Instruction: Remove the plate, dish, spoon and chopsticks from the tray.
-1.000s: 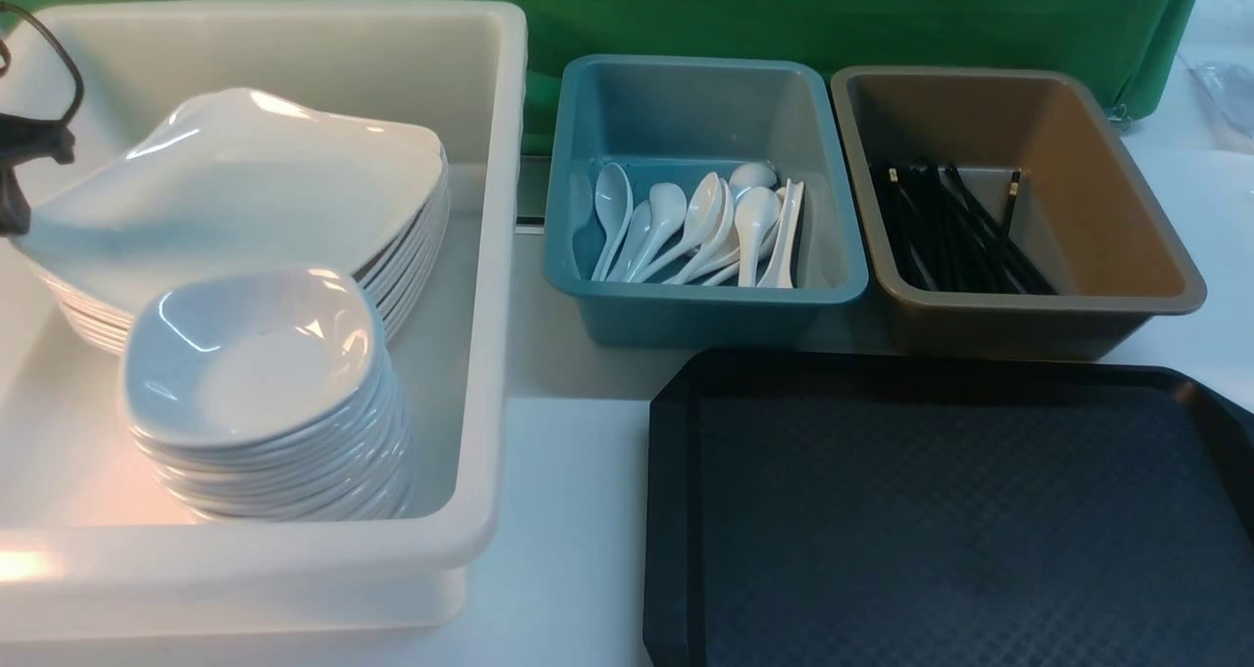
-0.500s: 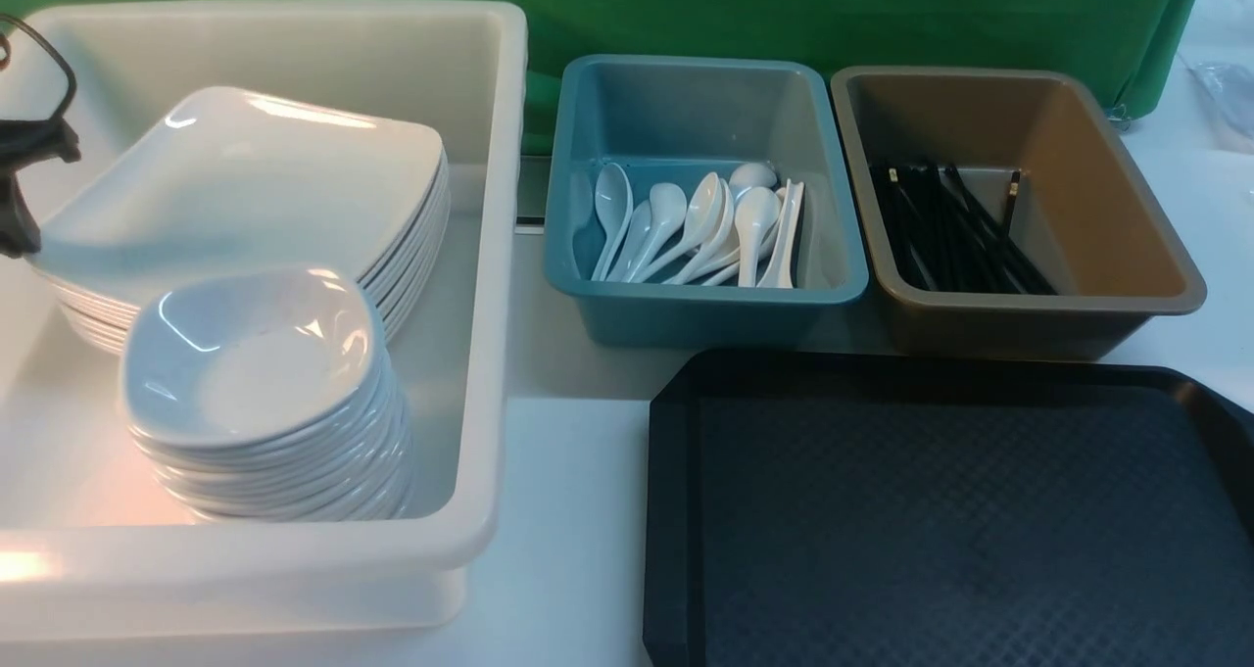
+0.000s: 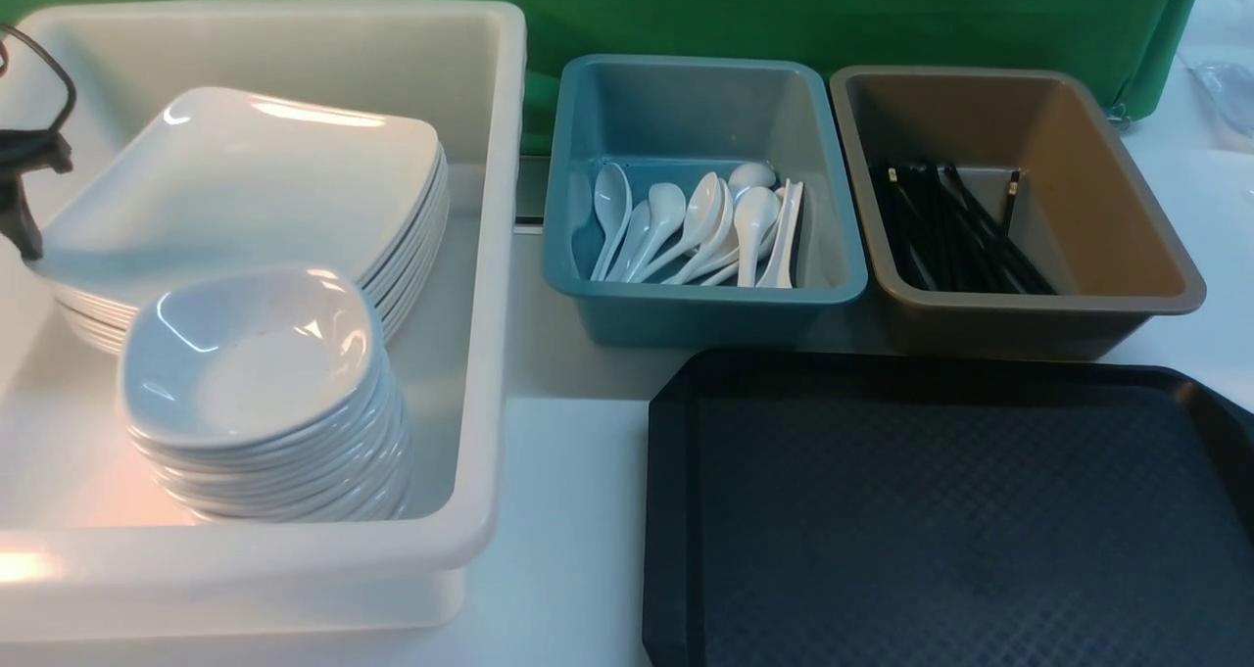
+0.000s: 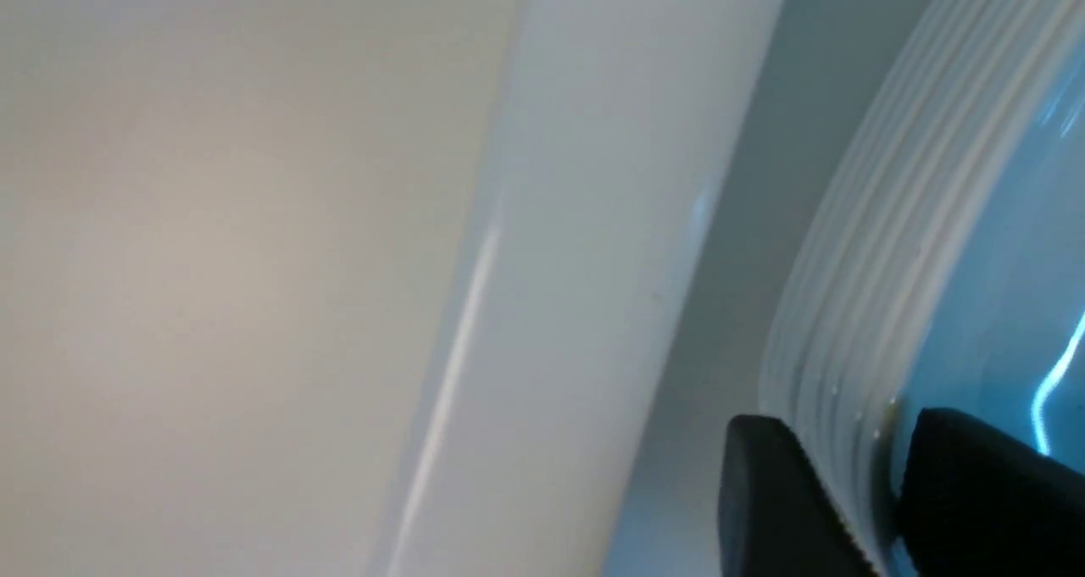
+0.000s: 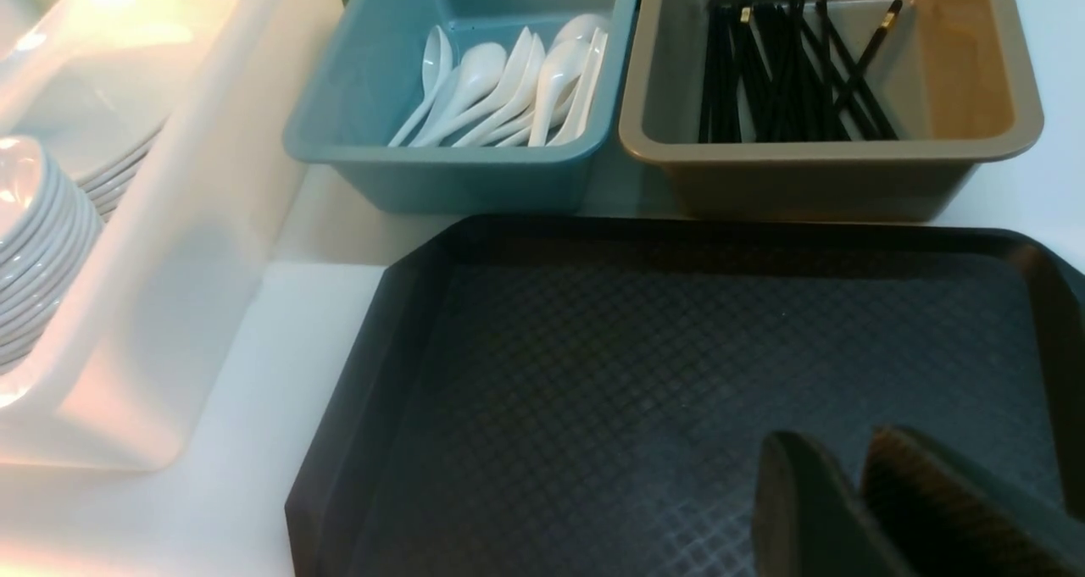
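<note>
The left fingers [image 4: 780,492] stand apart on either side of the rim of the plate [image 3: 255,187], one over its upper face and one against the ribbed edges of the plates beneath. Whether either finger touches the rim cannot be told. In the front view these fingers show at the left edge of the plate. The plate lies flat as the top piece of a stack of plates inside the white tub [image 3: 490,256], at the tub's far end. A stack of small dishes [image 3: 255,373] stands in the same tub, just beside it on the near side. The white tub occupies the left part of the counter [image 3: 568,510].

The right fingers [image 5: 805,509] stand slightly apart with a narrow slit between them and grip nothing. They hang over the near right part of the tray [image 3: 940,520], whose diamond-textured floor is in full view. The tray lies at the near right of the counter.

Toward the far edge, behind the tray, the blue tub [image 3: 705,309] holds the spoons [image 3: 700,221]. The brown tub [image 3: 1127,256], touching its right side, holds the chopsticks [image 3: 955,231].
</note>
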Action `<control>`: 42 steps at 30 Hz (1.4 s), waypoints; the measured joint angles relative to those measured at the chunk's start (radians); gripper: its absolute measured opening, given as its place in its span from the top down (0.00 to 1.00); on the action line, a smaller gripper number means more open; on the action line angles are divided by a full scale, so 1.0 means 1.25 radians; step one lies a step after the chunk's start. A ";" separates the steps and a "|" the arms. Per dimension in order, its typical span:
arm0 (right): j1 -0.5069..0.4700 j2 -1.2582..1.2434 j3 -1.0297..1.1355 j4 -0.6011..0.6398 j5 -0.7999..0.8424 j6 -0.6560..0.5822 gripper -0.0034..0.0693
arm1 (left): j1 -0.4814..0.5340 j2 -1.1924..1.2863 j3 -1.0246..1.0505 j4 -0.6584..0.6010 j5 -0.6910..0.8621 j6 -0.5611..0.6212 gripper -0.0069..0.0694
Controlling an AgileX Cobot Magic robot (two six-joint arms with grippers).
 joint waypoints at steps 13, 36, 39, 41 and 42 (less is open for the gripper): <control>0.000 0.000 -0.033 0.000 -0.099 -0.028 0.78 | -0.029 -0.282 -0.021 -0.139 0.040 0.145 0.63; 0.000 0.003 -0.097 0.000 -0.315 -0.110 0.92 | -0.454 -1.191 0.645 -0.193 -0.203 0.189 0.91; 0.000 -0.057 -0.035 0.000 -0.381 -0.120 0.92 | -0.454 -1.306 0.809 -0.193 -0.228 0.168 0.91; 0.000 -0.092 -0.003 0.001 -0.407 -0.120 0.92 | -0.454 -1.340 0.862 -0.196 -0.234 0.162 0.91; 0.000 -0.125 0.027 0.002 -0.429 -0.122 0.92 | -0.454 -1.367 0.902 -0.202 -0.244 0.159 0.91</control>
